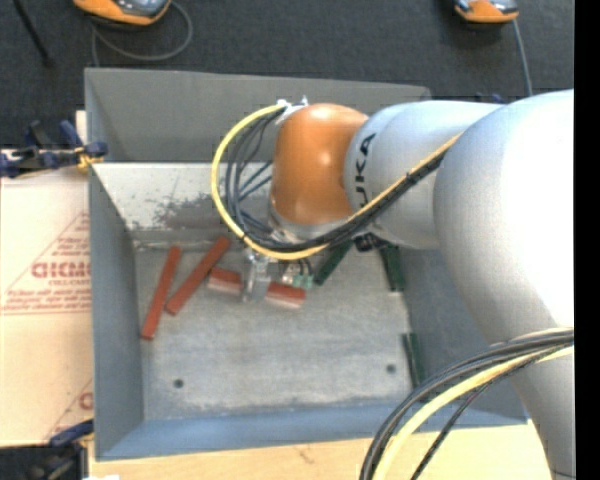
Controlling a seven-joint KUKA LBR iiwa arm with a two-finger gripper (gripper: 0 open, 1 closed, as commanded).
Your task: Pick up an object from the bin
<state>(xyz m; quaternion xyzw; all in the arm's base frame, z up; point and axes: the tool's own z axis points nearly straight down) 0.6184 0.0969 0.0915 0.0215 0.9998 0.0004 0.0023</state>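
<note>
In the grey bin (280, 368), hand (260, 280) right over the middle of a long red block (223, 281); grip unclear.

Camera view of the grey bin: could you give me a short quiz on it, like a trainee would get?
1. True or false: two red sticks lie to the left of the end effector.
2. What colour is the arm's wrist cover? A blue, B orange, C green.
3. Fill in: the strip by the right wall of the bin is ___.
Key: 1 true; 2 B; 3 green.
</note>
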